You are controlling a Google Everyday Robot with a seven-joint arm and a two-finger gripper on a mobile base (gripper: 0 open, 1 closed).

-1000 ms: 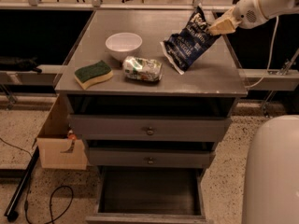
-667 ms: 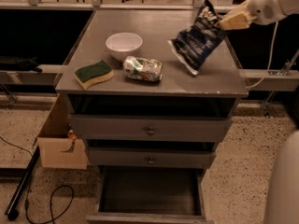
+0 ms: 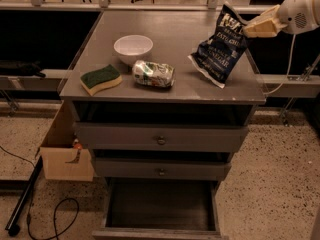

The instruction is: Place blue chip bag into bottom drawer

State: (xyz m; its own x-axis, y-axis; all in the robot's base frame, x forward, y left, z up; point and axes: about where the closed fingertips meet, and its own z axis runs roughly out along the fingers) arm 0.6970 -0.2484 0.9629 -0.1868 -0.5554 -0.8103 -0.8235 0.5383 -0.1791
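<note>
A speckled terrazzo floor [image 3: 280, 174] surrounds a grey desk [image 3: 190, 29] with three drawers in its front, and a dark railed area runs behind it. On the desk top, a white bowl [image 3: 133, 48] sits toward the left of centre. A green-and-yellow sponge [image 3: 100, 78] lies near the front left edge, and a crumpled green-and-white shiny packet [image 3: 153, 74] lies just beside it to the right, in front of the bowl. The blue chip bag [image 3: 220, 49] stands tilted over the right side of the desk top, its top corner raised toward the back right. Whether its lower edge touches the surface cannot be told. The end effector [image 3: 248, 30], pale tan at the tip of a white arm [image 3: 300, 9] reaching in from the upper right, is clamped on the bag's upper right edge. Below, the top drawer [image 3: 161, 137] and middle drawer [image 3: 161, 169], each with a round knob, look nearly closed. The bottom drawer [image 3: 160, 206] is pulled out wide, showing a dark inside. A cardboard box [image 3: 65, 161] stands on the floor against the desk's left side, and a black cable [image 3: 50, 219] loops across the floor in front of it.
</note>
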